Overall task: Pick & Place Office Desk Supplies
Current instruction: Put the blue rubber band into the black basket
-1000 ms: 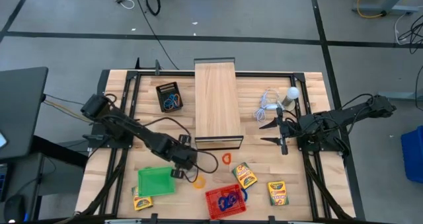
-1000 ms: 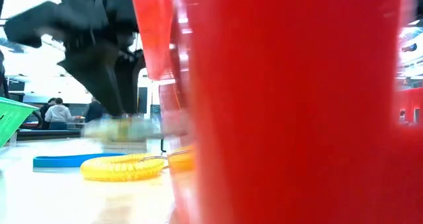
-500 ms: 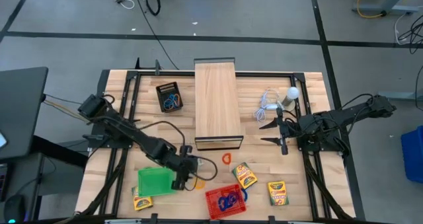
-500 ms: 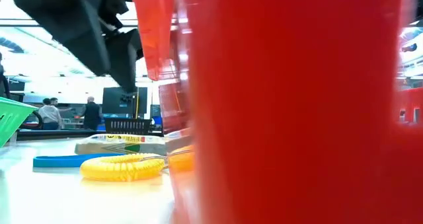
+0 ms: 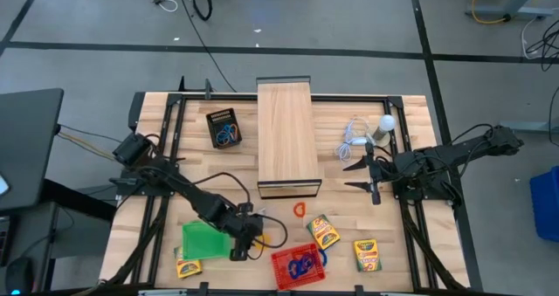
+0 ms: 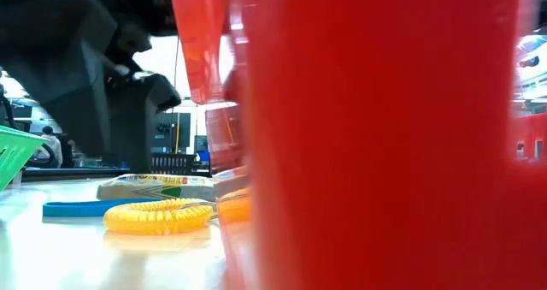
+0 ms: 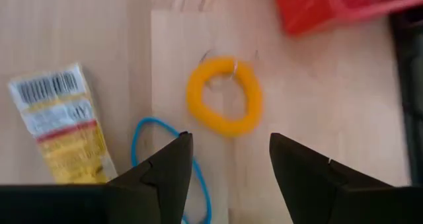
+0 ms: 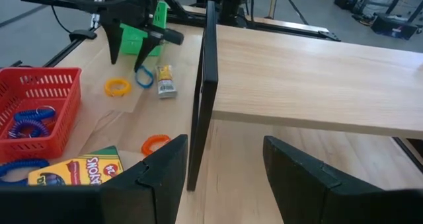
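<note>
My left gripper (image 5: pixel 241 242) is open and touches nothing. It hovers between the green basket (image 5: pixel 205 239) and the red basket (image 5: pixel 299 265). In its wrist view its fingers stand apart just short of a yellow coiled loop (image 7: pixel 223 95), with a blue loop (image 7: pixel 162 161) and a small yellow packet (image 7: pixel 63 135) beside it. All three lie flat on the table. An orange loop (image 5: pixel 300 209) and crayon boxes (image 5: pixel 323 231) (image 5: pixel 368 255) (image 5: pixel 187 267) also lie flat. My right gripper (image 5: pixel 362 175) waits open to the right of the wooden box.
The long wooden box (image 5: pixel 286 139) lies in the table's middle. A black basket (image 5: pixel 224 127) with loops stands left of it. The white bulb with its cable (image 5: pixel 386 123) is at the far right. Blue loops lie in the red basket (image 8: pixel 33 112), which blocks most of the low view (image 6: pixel 385 136).
My left gripper has moved toward the table's near edge, from beside the wooden box's near end to over the yellow and blue loops. In the low view the yellow packet is blurred under the gripper a second ago and now lies still on the table.
</note>
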